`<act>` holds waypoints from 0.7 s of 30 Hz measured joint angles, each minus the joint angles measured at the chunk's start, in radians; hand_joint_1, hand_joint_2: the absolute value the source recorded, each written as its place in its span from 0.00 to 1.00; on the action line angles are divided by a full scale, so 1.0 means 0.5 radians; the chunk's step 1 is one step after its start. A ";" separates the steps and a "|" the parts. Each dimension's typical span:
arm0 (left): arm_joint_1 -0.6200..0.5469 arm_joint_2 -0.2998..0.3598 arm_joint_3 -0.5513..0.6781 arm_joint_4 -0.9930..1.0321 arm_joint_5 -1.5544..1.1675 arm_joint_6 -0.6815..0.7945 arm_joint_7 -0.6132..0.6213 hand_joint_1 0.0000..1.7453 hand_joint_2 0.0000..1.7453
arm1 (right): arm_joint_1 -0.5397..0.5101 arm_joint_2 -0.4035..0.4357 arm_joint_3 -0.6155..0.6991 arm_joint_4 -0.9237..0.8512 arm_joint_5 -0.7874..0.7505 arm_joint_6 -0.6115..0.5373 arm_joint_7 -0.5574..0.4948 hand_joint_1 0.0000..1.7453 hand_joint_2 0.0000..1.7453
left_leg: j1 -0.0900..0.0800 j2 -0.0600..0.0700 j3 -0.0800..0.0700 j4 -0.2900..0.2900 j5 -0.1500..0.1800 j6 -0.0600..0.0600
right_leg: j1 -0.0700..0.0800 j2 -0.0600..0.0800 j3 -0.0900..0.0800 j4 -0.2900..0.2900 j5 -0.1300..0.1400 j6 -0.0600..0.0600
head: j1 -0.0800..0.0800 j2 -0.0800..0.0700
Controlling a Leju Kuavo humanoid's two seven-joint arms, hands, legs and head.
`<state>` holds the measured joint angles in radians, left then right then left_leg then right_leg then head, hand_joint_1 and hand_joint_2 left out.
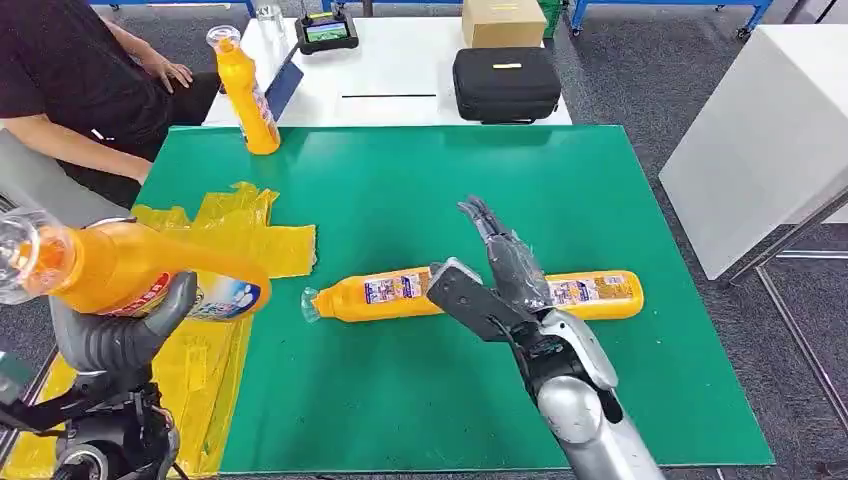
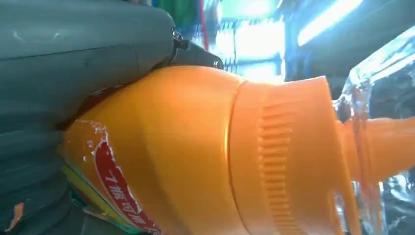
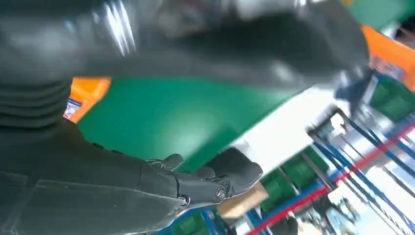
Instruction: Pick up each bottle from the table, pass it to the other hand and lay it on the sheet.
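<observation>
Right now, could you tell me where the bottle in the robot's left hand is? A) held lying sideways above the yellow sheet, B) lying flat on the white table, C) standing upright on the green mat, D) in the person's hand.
A: the left hand grips the bottle sideways above the yellow sheet.

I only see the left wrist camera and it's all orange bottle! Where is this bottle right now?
Observer: The left robot hand holds that held bottle in the air above the yellow sheet.
Operator: Any more bottles?
Observer: Yes. A lying bottle is on the green mat, and a standing bottle is at its far left corner.
Operator: What's the other hand doing?
Observer: The right robot hand is open, over the lying bottle's middle. I can't tell if it touches.
</observation>
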<state>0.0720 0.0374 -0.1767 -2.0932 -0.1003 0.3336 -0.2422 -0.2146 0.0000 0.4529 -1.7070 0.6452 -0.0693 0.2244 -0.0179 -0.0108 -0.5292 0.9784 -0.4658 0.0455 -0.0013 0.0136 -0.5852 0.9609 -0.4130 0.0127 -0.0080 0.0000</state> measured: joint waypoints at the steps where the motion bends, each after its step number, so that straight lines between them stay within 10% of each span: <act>1: -0.001 0.001 0.015 0.004 -0.158 0.060 0.004 1.00 1.00 | 0.013 -0.001 -0.028 -0.034 -0.037 -0.025 -0.033 0.00 0.00 | 0.000 0.000 0.000 0.000 0.000 0.000 | 0.000 0.000 0.000 0.000 0.000 0.000 | 0.001 0.000; 12: -0.521 0.178 0.004 0.832 -2.334 0.107 0.514 1.00 1.00 | -0.005 -0.029 -0.163 -0.358 -0.395 0.009 -0.210 0.00 0.00 | 0.000 -0.004 0.002 0.000 0.006 -0.002 | 0.000 -0.002 0.003 0.000 0.003 -0.001 | 0.001 0.000; 21: -0.938 0.224 -0.182 1.505 -2.751 -0.231 0.791 1.00 1.00 | -0.020 -0.054 -0.152 -0.456 -0.447 0.065 -0.218 0.00 0.00 | -0.001 -0.002 -0.001 0.001 0.006 -0.002 | 0.000 -0.001 -0.001 0.001 0.006 -0.004 | 0.001 0.000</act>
<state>-0.3970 0.1495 -0.2677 -1.3405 -1.4758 0.2183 0.1533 -0.2244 -0.0271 0.3769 -1.9348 0.4219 -0.0370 0.1156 -0.0182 -0.0120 -0.5299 0.9789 -0.4627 0.0446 -0.0013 0.0131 -0.5857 0.9613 -0.4098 0.0109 -0.0076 0.0000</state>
